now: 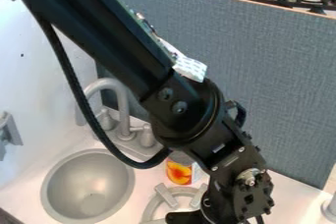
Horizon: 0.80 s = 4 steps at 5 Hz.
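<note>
Positioning looks like the step in hand. The sink (pixel 48 183) is off left of the gripper (pixel 197 216), the gray burner (pixel 166 196) is near its left side, fruit can (pixel 179 171) up-left. Can't tell if it's wide, narrow or holding anything; next move probably calls for careful alignment imo.

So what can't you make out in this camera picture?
All in the camera view:
- Upper part of the fruit-label can: behind the arm.
- Right part of the grey burner: behind the arm.
- Rest of the grey wall fixture: cut off by the left edge.
- Rest of the pale object at lower right: cut off by the right edge.
</note>
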### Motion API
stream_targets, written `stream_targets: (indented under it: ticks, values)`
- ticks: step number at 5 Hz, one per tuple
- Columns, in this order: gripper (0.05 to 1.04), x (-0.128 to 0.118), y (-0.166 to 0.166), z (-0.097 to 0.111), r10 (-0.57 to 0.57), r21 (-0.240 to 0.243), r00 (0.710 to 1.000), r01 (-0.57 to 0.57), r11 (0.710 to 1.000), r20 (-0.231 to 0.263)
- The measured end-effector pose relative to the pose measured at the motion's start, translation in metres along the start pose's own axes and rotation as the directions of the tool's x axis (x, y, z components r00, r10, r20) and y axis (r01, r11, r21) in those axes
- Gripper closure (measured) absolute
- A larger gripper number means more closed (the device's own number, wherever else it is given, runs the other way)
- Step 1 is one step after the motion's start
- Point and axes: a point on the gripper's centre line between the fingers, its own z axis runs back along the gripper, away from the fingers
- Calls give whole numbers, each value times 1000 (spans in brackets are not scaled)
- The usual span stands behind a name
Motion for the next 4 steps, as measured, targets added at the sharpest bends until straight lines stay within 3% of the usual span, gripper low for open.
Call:
stream_targets:
  ticks: [1, 2, 3, 4]
  values:
    - [83, -2, 2, -7, -6, 18, 1000, 7, 1000, -17]
    - [83, 9, -11, -33, -159, 29, 987, 160, 987, -31]
    - [83, 22, -18, -47, -336, 38, 941, 337, 941, -28]
    - [83, 29, -15, -60, -442, 39, 896, 443, 896, -41]
